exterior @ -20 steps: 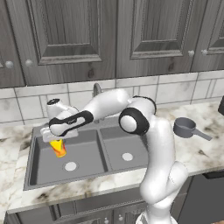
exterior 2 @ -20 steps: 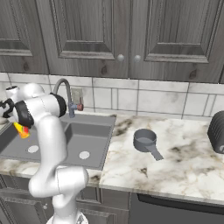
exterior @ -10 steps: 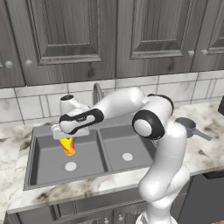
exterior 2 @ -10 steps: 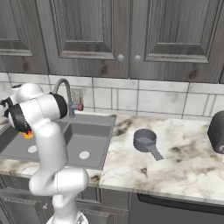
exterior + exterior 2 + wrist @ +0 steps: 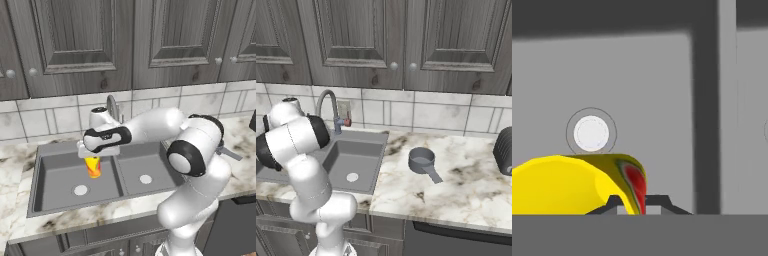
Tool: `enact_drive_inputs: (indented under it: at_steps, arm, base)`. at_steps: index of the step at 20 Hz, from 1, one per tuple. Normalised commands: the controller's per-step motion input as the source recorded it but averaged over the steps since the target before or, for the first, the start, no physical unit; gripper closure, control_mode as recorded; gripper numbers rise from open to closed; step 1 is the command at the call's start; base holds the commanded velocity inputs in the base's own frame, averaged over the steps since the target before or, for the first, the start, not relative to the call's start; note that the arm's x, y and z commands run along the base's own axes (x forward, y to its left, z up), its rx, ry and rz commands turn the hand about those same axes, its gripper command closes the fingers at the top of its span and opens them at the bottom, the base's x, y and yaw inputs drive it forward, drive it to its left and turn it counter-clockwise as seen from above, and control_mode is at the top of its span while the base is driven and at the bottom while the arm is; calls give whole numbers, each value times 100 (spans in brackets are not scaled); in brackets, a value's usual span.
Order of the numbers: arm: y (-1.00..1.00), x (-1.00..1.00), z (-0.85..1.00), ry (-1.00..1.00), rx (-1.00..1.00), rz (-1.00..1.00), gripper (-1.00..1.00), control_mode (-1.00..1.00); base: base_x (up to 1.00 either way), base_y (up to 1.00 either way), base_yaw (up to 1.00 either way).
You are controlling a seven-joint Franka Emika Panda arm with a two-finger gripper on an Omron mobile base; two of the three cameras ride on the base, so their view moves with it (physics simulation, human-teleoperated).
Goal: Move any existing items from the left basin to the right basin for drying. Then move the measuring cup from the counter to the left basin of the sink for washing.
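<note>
Non-task fixtures noted along the wall and the far right of the worktop.
Dark grey panelled wooden wall cabinets (image 5: 406,40) with small round knobs hang above a pale tiled backsplash (image 5: 421,115); a dark ribbed rounded object (image 5: 504,150) stands at the right edge.

The measuring cup (image 5: 422,161) sits on the marble counter (image 5: 466,185).

The top of the yellow cup (image 5: 93,166) is hidden under the robot's hand, so the fingertips gripping it cannot be seen from the left base camera. In the hand view the cup (image 5: 572,185) is cut off by the left and bottom edges. The measuring cup (image 5: 227,152), far from the hand, is mostly hidden behind the arm, with just its handle showing. A dark ribbed object (image 5: 504,150) is cut by the right edge.
</note>
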Motion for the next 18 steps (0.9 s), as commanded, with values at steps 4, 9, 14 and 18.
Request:
enact_drive_inputs:
  at_steps: [4, 9, 14, 18]
  arm:
    - [-69, -28, 7, 0, 6, 0, 100, -100]
    - [-68, -24, 4, 0, 5, 0, 100, -100]
    - [-70, -9, 0, 0, 4, -1, 100, -100]
    - [-70, 0, 0, 0, 4, -1, 100, -100]
  base:
    - [0, 0, 0]
    - [0, 0, 0]
    - [0, 0, 0]
    - [0, 0, 0]
